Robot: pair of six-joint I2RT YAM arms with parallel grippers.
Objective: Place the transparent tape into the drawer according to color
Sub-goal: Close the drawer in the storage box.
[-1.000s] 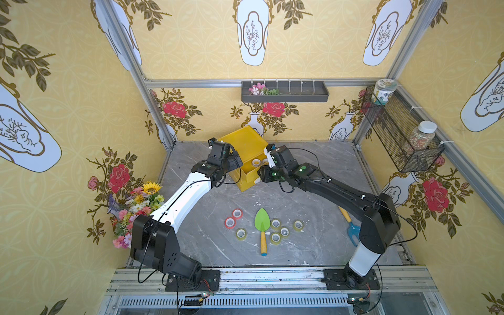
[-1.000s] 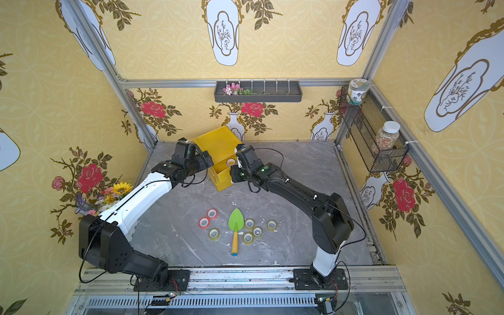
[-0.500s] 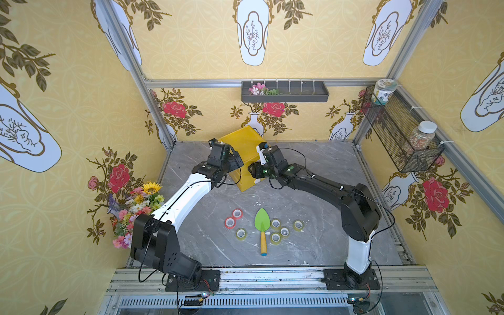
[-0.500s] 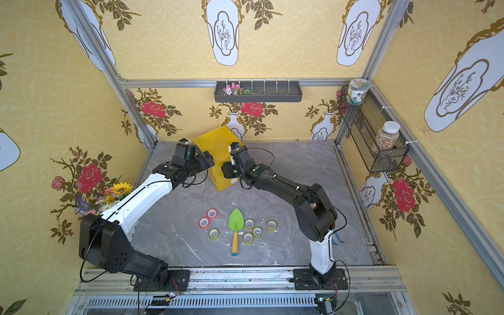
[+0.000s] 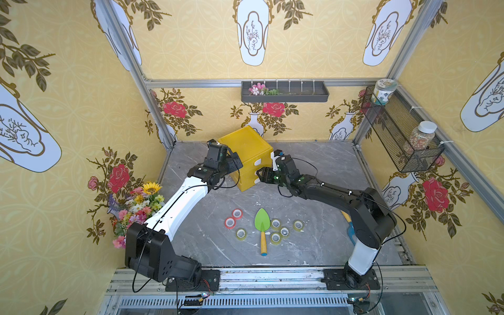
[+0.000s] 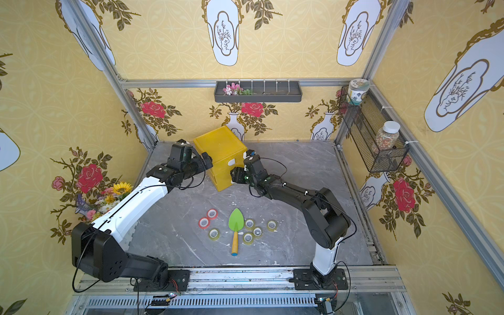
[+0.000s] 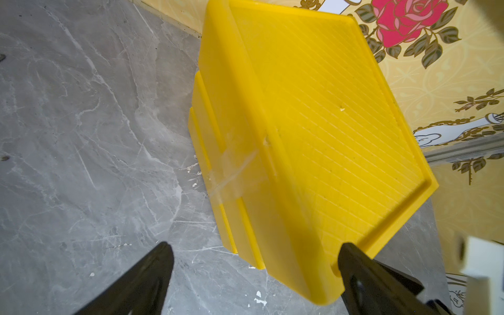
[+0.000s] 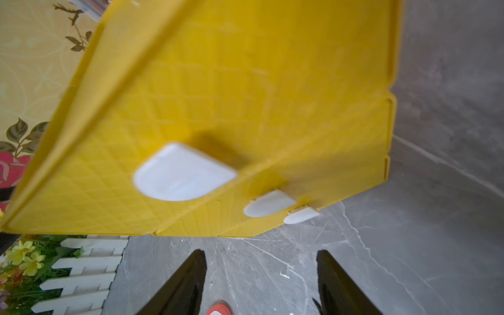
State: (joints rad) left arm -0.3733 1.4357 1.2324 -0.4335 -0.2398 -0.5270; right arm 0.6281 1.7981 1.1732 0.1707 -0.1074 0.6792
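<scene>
- We see a yellow drawer cabinet (image 5: pixel 246 152) standing at the back of the grey marbled surface (image 5: pixel 313 245), turned at an angle to the wall.
- Its three drawers (image 8: pixel 272 152) look shut, and their white handles (image 8: pixel 182 173) face our right arm.
- Our left gripper (image 7: pixel 255 245) is spread wide at the cabinet's left side, near a top corner. One finger (image 7: pixel 357 264) sits right against the rim of the cabinet's top. The other finger is clear of the cabinet, over bare surface, and nothing is pinched.
- Our right gripper (image 8: pixel 261 252) hangs just in front of the drawer fronts, apart from the handles. Its jaws are parted with only the surface between them, so it holds nothing.
- The tape rolls (image 6: pixel 248 238) not already in a drawer all lie flat on the surface toward the front, well apart from the cabinet, on either side of a green trowel (image 5: pixel 262 222).
- Left of the trowel blade, two red rolls (image 5: pixel 237 213) touch each other, and a yellowish roll (image 5: pixel 241 234) lies just in front of them.
- Right of the blade lie four pale rolls (image 5: pixel 275 223). Three are clustered close together and the fourth is a little further right. We cannot tell for each whether its tint is yellowish or colourless.
- The trowel's blade points toward the cabinet and its handle toward the front rail.
- A bunch of flowers (image 5: pixel 139 201) stands against the left wall.
</scene>
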